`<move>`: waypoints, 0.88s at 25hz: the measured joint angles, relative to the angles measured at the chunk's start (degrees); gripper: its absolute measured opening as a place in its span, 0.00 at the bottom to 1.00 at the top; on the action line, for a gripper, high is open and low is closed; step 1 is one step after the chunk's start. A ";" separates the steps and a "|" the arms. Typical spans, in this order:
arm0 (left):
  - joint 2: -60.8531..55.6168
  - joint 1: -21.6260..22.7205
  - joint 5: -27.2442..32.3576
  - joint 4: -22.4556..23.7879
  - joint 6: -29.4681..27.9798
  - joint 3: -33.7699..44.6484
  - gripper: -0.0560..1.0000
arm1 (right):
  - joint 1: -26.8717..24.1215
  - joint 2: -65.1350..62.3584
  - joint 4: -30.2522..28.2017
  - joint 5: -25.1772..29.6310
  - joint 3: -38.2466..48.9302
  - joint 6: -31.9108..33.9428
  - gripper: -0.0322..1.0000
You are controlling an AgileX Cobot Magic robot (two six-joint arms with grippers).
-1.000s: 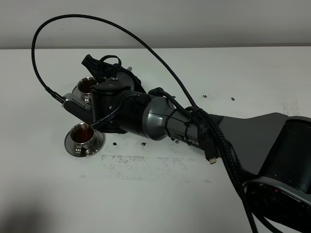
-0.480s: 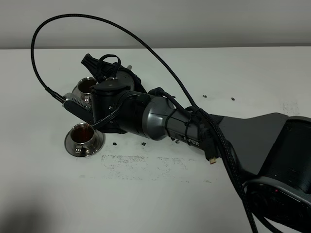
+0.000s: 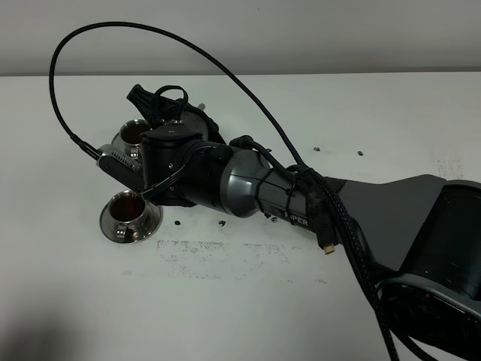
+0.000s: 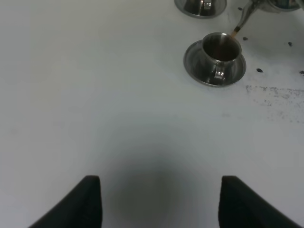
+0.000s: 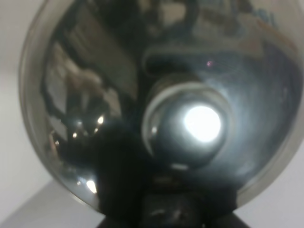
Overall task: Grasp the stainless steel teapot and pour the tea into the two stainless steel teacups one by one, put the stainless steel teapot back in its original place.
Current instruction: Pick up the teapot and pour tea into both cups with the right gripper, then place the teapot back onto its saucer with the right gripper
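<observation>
Exterior high view: the right arm (image 3: pixel 248 184) is stretched across the white bench (image 3: pixel 248 301) to the left side, and most of the shiny stainless steel teapot with the knobbed lid (image 5: pixel 95 95) is hidden beneath its wrist. A small shiny steel teacup (image 3: pixel 128 207) is seen on a round steel saucer (image 3: pixel 113 226) just in front of the wrist, with brown tea inside it. A second small steel teacup (image 3: pixel 135 133), also with brown liquid in it, is placed further back, near the first but apart from it.

In the left wrist view the teapot's thin curved spout (image 4: pixel 242 19) is shown slanting down, its brown-stained tip held just over the rim of the nearer cup. Whether tea is running cannot be told. A few dark specks (image 4: pixel 259 70) are scattered on the bench beside that saucer.

In the right wrist view the frame is filled by the mirror-bright lid and its round knob (image 5: pixel 190 123). The right claw (image 5: pixel 161 206) is clenched on the teapot, which is carried tilted above the bench.

The left claw (image 4: pixel 161 204) is kept well apart from the cups, over bare bench, with its two dark fingers (image 4: pixel 90 202) spread and nothing between them.
</observation>
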 joint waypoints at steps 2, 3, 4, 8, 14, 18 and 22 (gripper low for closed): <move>0.00 0.00 0.00 0.00 0.00 0.00 0.55 | 0.00 0.00 2.09 0.11 0.00 0.00 0.20; 0.00 0.00 0.00 0.00 0.00 0.00 0.55 | -0.06 0.00 3.13 0.18 0.00 0.00 0.20; 0.00 0.00 0.00 0.00 0.00 0.00 0.55 | -0.18 -0.15 4.47 0.18 0.00 0.00 0.20; 0.00 0.00 0.00 0.00 0.00 0.00 0.55 | -1.01 -1.54 9.37 0.49 0.00 0.00 0.20; 0.00 0.00 0.00 0.00 0.00 0.00 0.55 | -3.23 -4.81 22.12 2.19 0.00 0.28 0.20; 0.00 0.00 0.00 0.00 0.00 0.00 0.55 | -3.68 -8.86 30.57 3.52 0.72 5.60 0.20; 0.00 0.00 0.00 0.00 0.00 0.00 0.55 | -3.68 -14.82 39.86 2.69 6.36 11.47 0.20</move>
